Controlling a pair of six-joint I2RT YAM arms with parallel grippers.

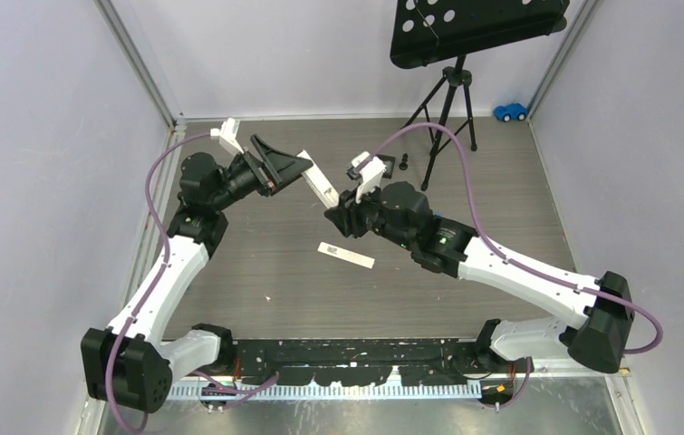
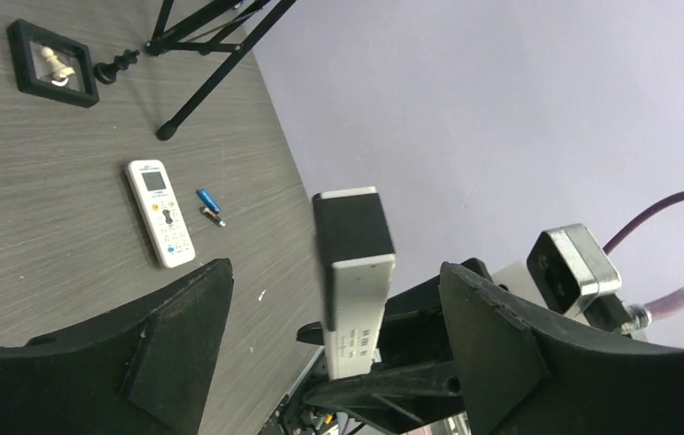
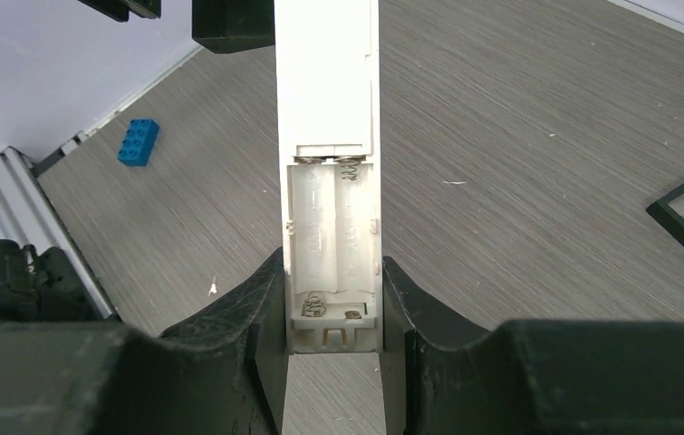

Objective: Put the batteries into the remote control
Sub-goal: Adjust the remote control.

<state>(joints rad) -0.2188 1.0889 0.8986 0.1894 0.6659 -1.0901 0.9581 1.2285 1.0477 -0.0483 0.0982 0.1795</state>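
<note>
Beneath the white slim plastic remote control (image 3: pixel 329 91): grey wood-grain table (image 1: pixel 256 272).
Left gripper (image 2: pixel 333 276): black jaws wide apart, either side of the remote control's end, no contact.
Right gripper (image 3: pixel 331 272): clamped on the remote control's compartment end.
Remote control: raised, back showing, cover off, two empty bays, springs visible.
Small cylindrical batteries (image 2: pixel 207 198): one blue, one darker, on the table, apart from the remote control.

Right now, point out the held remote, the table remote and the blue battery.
held remote (image 3: pixel 333 227): right wrist view, open battery bay.
table remote (image 2: pixel 168 231): left wrist view, keypad.
blue battery (image 2: pixel 207 198): left wrist view, mid-body.
</note>
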